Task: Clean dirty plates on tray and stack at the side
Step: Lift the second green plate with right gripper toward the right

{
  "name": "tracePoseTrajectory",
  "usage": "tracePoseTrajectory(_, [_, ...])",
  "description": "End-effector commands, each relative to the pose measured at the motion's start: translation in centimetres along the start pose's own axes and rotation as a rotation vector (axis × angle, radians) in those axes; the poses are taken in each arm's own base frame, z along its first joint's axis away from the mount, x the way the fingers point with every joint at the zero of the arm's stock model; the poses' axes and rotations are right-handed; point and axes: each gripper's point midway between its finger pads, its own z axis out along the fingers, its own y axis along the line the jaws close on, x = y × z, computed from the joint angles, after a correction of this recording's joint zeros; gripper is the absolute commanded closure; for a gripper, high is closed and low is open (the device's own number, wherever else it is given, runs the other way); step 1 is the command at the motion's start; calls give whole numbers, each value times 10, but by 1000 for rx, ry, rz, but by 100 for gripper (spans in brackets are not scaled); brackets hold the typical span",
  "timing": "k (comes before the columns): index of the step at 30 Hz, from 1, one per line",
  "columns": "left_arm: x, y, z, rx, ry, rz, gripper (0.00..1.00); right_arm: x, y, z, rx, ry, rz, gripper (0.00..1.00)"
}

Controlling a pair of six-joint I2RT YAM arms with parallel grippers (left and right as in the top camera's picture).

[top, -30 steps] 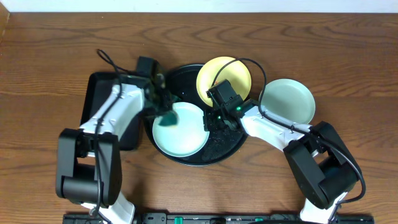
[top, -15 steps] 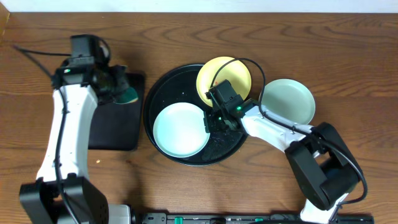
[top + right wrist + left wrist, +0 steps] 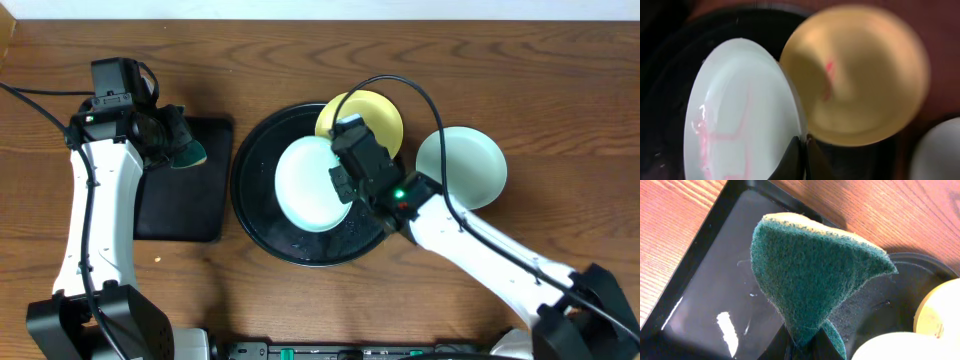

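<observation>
The large round black tray (image 3: 258, 215) sits mid-table. My right gripper (image 3: 345, 186) is shut on the rim of a pale mint-blue plate (image 3: 310, 185) and holds it tilted above the tray; the right wrist view shows the jaws (image 3: 802, 142) pinching its edge, with faint reddish smears on the plate (image 3: 740, 125). The pale yellow plate (image 3: 375, 110) leans on the tray's far rim, with a red smear in its centre (image 3: 855, 75). A second mint-blue plate (image 3: 462, 165) lies on the table to the right. My left gripper (image 3: 165, 140) is shut on a green sponge (image 3: 810, 275) above the rectangular tray.
A smaller rectangular black tray (image 3: 185, 195) lies left of the round tray; its wet bottom (image 3: 715, 295) shows under the sponge. Cables trail from both arms. Bare wooden table surrounds the trays.
My right gripper has lifted the mint-blue plate off the tray floor and moved it up and right, tilted. My left arm, which swung the sponge from the plate to the rectangular tray, hardly moved since.
</observation>
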Motion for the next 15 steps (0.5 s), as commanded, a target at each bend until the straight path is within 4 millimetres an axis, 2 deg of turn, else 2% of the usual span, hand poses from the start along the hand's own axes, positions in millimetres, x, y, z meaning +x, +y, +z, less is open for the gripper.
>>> tracePoseTrajectory(1, [-7, -1, -6, -2, -23, 17, 93, -31, -20, -23, 191, -123, -143, 99])
tracePoseTrajectory(5, [-5, 0, -6, -5, -14, 17, 93, -46, -17, -33, 261, -187, -261, 99])
tracePoseTrajectory(9, [-2, 1, -5, -9, -3, 15, 93, -56, -4, -42, 299, -234, -383, 99])
tracePoseTrajectory(15, [3, 3, -1, -15, 12, 14, 92, -58, 16, -51, 303, -265, -457, 99])
